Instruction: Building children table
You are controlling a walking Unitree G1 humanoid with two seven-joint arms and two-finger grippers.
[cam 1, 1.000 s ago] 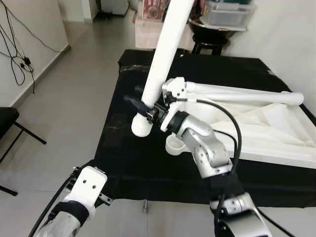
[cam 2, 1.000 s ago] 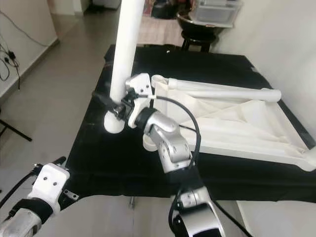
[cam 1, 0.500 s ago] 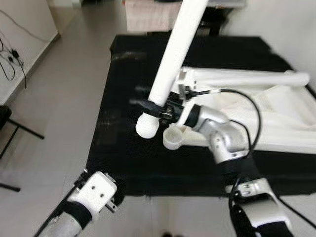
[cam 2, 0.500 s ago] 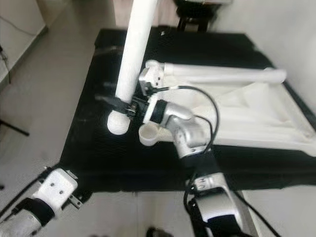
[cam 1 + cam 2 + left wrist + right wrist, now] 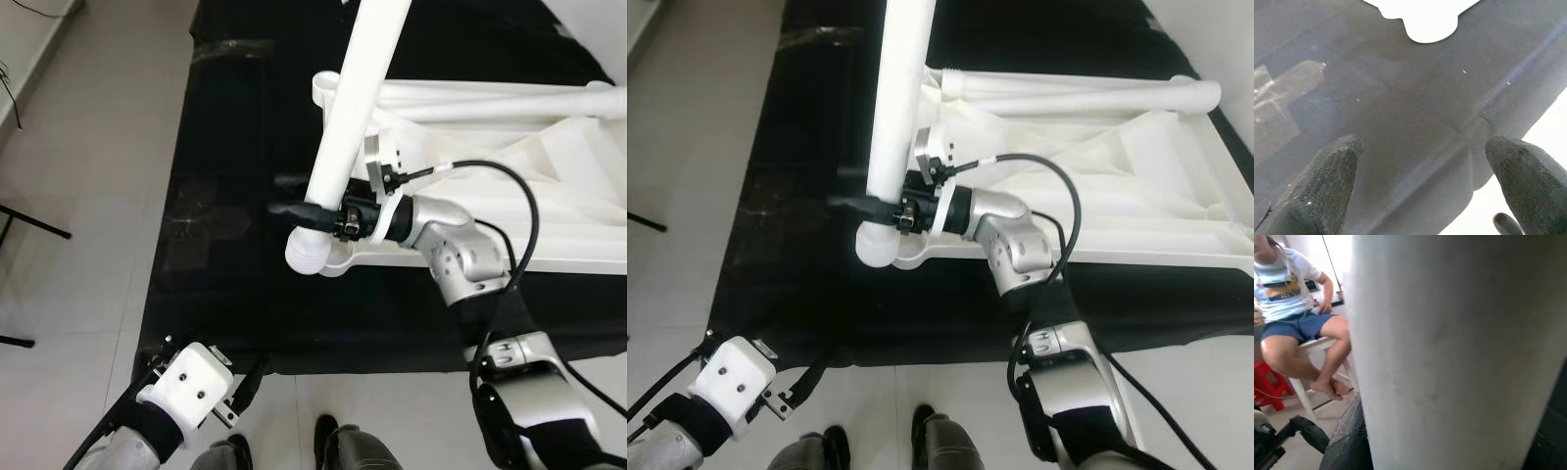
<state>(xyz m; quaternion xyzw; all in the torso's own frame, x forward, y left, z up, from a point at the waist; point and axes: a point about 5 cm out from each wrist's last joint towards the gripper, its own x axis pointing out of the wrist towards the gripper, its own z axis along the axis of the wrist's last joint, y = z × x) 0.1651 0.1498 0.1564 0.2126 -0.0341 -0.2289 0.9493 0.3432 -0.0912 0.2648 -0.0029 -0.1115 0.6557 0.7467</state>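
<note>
1. One white tabletop (image 5: 1176,186) lies upside down on one black cover (image 5: 235,147) spread over a raised table; the tabletop serves as the landmark here.
2. Three white table legs can be counted. Two loose legs lie flat along the far edge of the tabletop, running from its far left corner across to the right.
3. The third leg (image 5: 896,108) stands nearly upright at the near left corner of the tabletop, with its rounded lower end just beside the round corner socket (image 5: 338,262). Whether the end touches the socket cannot be told.
4. The right gripper (image 5: 312,212) reaches leftward from over the tabletop's near edge and has its two black fingers closed around the third leg, close to the leg's lower end. In the right wrist view the leg (image 5: 1459,347) stands right against the camera with a black finger (image 5: 1347,440) pressed at its side.
5. The left gripper (image 5: 1422,186) hangs low, off the near left side of the tabletop, at the near border of the cover. Its two fingertips (image 5: 1327,181) stand wide apart with nothing between them.
6. One person (image 5: 1288,298) sits on a white stool in the right wrist view, behind the leg.
7. One black cable (image 5: 1058,206) loops over the right arm above the tabletop.
</note>
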